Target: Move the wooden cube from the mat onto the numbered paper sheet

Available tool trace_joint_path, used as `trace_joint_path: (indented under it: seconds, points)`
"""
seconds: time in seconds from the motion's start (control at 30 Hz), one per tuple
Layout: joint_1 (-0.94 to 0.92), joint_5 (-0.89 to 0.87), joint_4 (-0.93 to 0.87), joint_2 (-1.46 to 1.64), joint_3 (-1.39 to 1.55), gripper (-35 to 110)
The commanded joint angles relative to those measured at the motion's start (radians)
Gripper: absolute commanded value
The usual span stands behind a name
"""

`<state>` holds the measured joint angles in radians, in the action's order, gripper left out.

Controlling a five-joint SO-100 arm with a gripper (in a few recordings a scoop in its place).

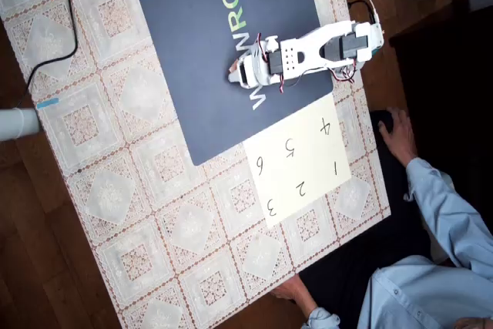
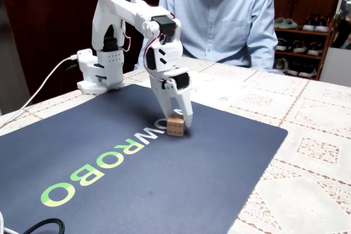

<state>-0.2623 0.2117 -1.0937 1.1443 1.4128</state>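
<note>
- Right now the wooden cube point(image 2: 175, 125) sits on the mat point(image 2: 137, 184), at the centre of the fixed view, by the white end of the lettering.
- No containers on this table; the mat carries the cube and the arm's reach, and the numbered paper sheet point(image 1: 300, 161) lies bare at lower right of the overhead view, its corner tucked against the mat's point(image 1: 208, 52) lower edge.
- From above, the white arm stretches leftward across the mat from its base at upper right, and its gripper point(image 1: 237, 72) covers most of the cube, so only a brown bit of it can be made out there.
- The fixed view gives what the overhead misses: the gripper point(image 2: 178, 118) pointing straight down, fingers on either side of the cube, tips near the mat.
- The claw looks narrowed around the cube, one finger point(image 2: 187, 114) against its right face; whether it truly clamps or just brackets it, I cannot tell.
- A person in a light blue shirt point(image 2: 230, 20) sits behind the table; the overhead shows a hand point(image 1: 399, 135) at the table's right edge.
- A lace-patterned tablecloth point(image 1: 154, 213) lies beneath everything.
</note>
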Motion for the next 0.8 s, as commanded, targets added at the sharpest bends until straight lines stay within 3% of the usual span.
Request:
trace_joint_path:
  seconds: [0.0, 0.47, 0.77]
  points:
    - [-0.011, -0.008, -0.014, 0.020, -0.015, 27]
    - [-0.057, -0.011, -0.014, 0.028, -0.005, 31]
    - [-0.049, 0.020, -0.025, 0.008, -0.038, 19]
